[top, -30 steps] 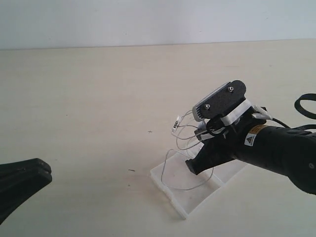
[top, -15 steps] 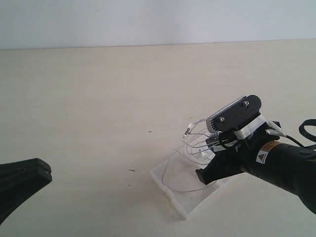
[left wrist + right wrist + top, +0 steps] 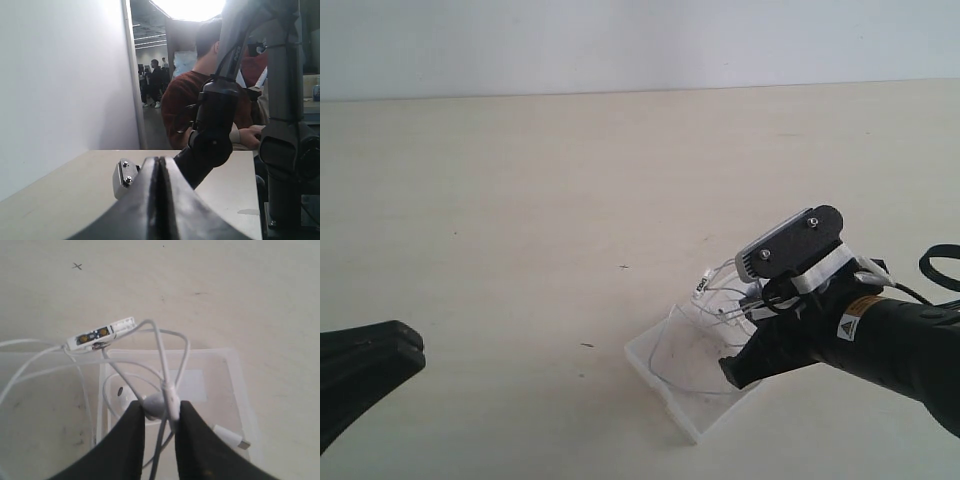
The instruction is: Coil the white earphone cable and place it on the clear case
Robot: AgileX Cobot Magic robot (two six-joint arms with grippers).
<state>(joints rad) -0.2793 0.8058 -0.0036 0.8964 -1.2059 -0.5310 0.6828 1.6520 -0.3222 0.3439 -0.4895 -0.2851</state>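
Right hand [image 3: 159, 412], partly hiding the clear case [image 3: 670, 395] on the counter [image 3: 520, 200], pinches the white earphone cable [image 3: 159, 351], its loops hanging over the case. Left hand [image 3: 365, 370], pressed together, lies well apart.

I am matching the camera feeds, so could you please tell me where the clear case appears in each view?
Exterior view: the clear case lies low, right of centre, under the right end effector.
Left wrist view: not in it.
Right wrist view: it lies under the white earphone cable, just beyond the end effector's tips.
Shared landmark: the cable's inline piece.
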